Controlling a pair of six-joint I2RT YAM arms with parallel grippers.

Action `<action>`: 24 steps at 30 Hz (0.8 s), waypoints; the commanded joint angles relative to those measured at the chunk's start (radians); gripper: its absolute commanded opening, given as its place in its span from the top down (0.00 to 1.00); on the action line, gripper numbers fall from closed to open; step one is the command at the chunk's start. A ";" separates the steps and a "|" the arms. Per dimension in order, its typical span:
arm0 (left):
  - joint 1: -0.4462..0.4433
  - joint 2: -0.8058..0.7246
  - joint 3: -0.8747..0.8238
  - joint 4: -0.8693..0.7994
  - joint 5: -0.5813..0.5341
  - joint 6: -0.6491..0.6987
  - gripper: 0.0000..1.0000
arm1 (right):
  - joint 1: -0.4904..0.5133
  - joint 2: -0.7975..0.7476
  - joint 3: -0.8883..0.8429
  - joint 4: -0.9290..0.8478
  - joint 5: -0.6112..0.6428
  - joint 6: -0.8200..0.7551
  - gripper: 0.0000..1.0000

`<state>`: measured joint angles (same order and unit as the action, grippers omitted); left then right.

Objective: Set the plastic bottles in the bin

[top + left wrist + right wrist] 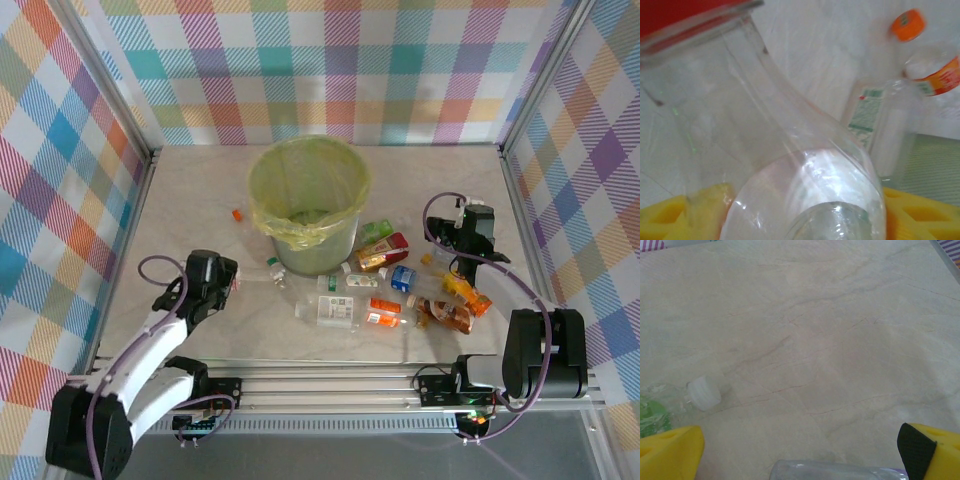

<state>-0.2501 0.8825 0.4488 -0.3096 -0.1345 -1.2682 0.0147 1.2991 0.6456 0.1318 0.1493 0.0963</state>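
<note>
- My left gripper sits low over the table. From above it is left of the bin, near its foot.
- A red-labelled clear bottle lies right between my left fingers, very close to the wrist camera, with its red band at the far end.
- The yellow pads stand on either side of that bottle and its body overlaps both. They are clenched on it.
- Beyond it on the table lie a green-and-white-labelled bottle and an orange-capped bottle, just beside each other.
- My right gripper is released, its fingers spread wide apart.
- A bare clear bottle lies between those fingers at the bottom edge of the wrist view. Table shows between it and my left-hand finger, so nothing is clamped.
- A white-capped bottle with green on it lies on the table ahead and to the left of that gripper.
- The other plastic bottles lie scattered on the table at the bin's right foot, nearer my right arm than my left.
- The bin stands upright at mid-table, its bag folded over the rim.
- A small orange thing lies alone on the table just left of the bin.
</note>
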 commanded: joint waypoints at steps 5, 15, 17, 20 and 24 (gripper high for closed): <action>0.026 -0.187 0.173 -0.334 -0.167 0.222 0.45 | 0.008 0.006 0.032 -0.005 -0.006 0.006 0.00; 0.029 -0.213 0.516 -0.561 -0.356 0.564 0.47 | 0.008 0.002 0.029 -0.002 -0.008 0.008 0.00; 0.029 -0.197 0.585 -0.558 -0.376 0.631 0.47 | 0.007 0.002 0.029 -0.003 -0.008 0.008 0.00; 0.028 -0.158 0.689 -0.511 -0.376 0.718 0.47 | 0.009 0.002 0.032 -0.003 -0.007 0.008 0.00; 0.029 -0.062 0.848 -0.453 -0.337 0.824 0.47 | 0.008 0.002 0.031 -0.004 -0.006 0.008 0.00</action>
<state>-0.2367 0.7670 1.2125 -0.8284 -0.4728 -0.5800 0.0147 1.2991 0.6456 0.1318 0.1493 0.0963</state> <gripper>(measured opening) 0.624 0.996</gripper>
